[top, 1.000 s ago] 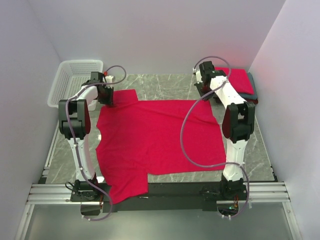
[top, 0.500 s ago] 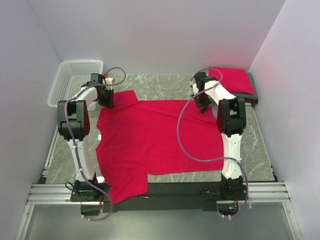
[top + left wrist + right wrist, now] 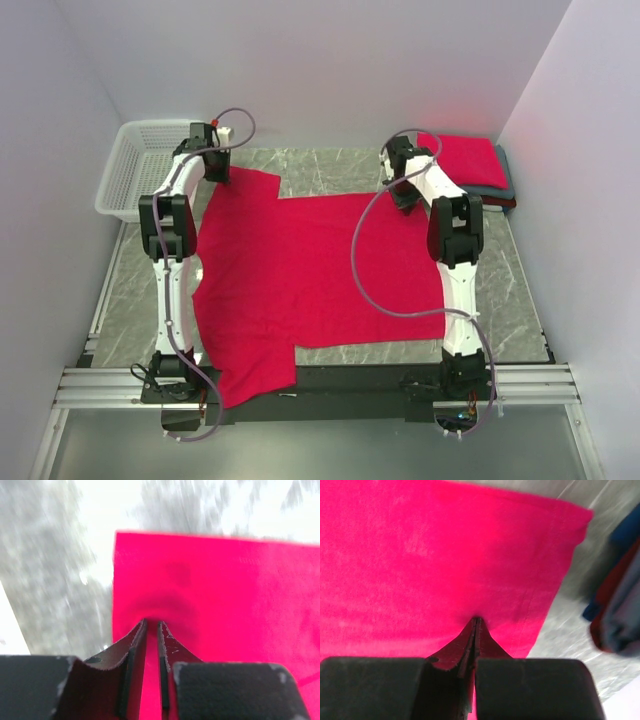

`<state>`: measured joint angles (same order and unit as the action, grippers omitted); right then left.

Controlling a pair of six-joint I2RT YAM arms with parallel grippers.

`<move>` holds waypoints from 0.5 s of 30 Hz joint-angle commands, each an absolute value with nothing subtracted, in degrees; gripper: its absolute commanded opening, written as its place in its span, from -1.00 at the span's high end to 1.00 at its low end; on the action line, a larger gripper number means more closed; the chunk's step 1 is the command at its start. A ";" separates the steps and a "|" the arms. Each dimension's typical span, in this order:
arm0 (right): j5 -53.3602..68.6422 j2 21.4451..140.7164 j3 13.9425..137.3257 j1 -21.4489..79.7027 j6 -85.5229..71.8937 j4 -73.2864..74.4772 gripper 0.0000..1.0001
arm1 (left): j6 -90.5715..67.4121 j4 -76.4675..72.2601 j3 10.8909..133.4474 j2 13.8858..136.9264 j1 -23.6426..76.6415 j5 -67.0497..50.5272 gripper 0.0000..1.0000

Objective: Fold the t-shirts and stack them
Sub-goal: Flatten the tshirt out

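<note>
- One spread crimson t-shirt point(image 3: 320, 280) on the tabletop point(image 3: 330, 168).
- Four folded t-shirts stacked at the far right: one crimson folded t-shirt point(image 3: 468, 160), one grey folded t-shirt point(image 3: 492, 188), one dark red folded t-shirt point(image 3: 506, 203), one blue folded t-shirt.
- One white lattice basket point(image 3: 125, 170).
- Two claws: left claw point(image 3: 151, 625), right claw point(image 3: 476, 620).

No legible text or labels anywhere
</note>
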<state>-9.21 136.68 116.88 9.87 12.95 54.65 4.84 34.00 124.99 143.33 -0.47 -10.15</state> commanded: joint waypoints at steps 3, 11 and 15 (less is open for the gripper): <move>-14.85 142.73 125.41 9.75 14.50 54.32 1.00 | 6.06 33.51 132.28 148.19 1.32 -6.33 0.59; -16.98 136.88 125.69 10.37 13.28 48.34 0.95 | 5.80 28.22 133.69 141.08 1.49 -6.77 0.19; -11.70 127.29 121.39 10.37 12.39 48.42 0.75 | 5.10 29.70 127.21 131.34 1.49 -9.74 0.17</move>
